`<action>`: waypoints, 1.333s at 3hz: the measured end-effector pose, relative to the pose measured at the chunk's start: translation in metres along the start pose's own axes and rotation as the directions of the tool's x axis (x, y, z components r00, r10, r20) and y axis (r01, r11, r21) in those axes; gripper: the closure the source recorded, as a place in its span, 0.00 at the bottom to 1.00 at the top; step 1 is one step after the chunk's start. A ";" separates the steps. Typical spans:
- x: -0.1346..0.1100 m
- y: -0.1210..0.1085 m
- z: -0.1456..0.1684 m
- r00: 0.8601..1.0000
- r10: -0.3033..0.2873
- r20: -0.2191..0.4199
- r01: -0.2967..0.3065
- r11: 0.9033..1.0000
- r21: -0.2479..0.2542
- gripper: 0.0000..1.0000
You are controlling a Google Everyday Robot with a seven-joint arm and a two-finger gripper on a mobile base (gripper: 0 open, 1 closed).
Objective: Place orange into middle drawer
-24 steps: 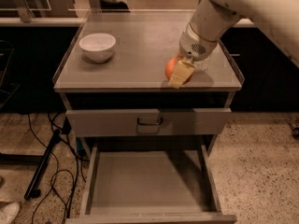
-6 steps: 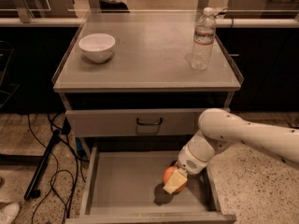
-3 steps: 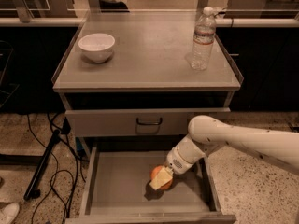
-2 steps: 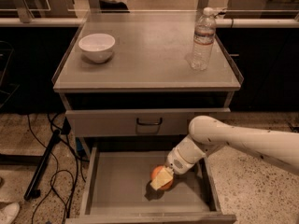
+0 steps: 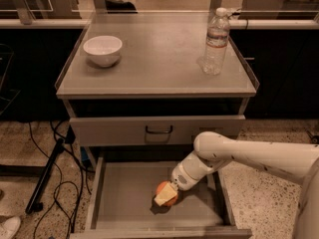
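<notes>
Gripper (image 5: 166, 197) around orange (image 5: 160, 187) in middle drawer (image 5: 124, 199)

Cabinet top (image 5: 159, 63) carries 1 white bowl (image 5: 102, 50) and 1 water bottle (image 5: 216, 43); hand (image 5: 166, 197) in middle drawer (image 5: 124, 198)

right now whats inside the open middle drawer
The orange, held in the gripper, over the middle drawer floor, right of centre. Nothing else shows there. The arm and the upper drawer front hide the drawer's back right part.
</notes>
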State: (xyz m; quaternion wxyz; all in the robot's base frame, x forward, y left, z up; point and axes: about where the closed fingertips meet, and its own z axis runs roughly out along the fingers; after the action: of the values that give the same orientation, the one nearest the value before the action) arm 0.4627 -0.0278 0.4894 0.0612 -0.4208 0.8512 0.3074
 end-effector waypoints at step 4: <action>0.015 -0.016 0.072 0.997 0.070 -0.013 -0.071 0.995 -0.069 1.00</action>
State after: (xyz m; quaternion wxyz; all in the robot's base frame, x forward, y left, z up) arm 0.4536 -0.0042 0.4188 0.0314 -0.3941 0.8547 0.3364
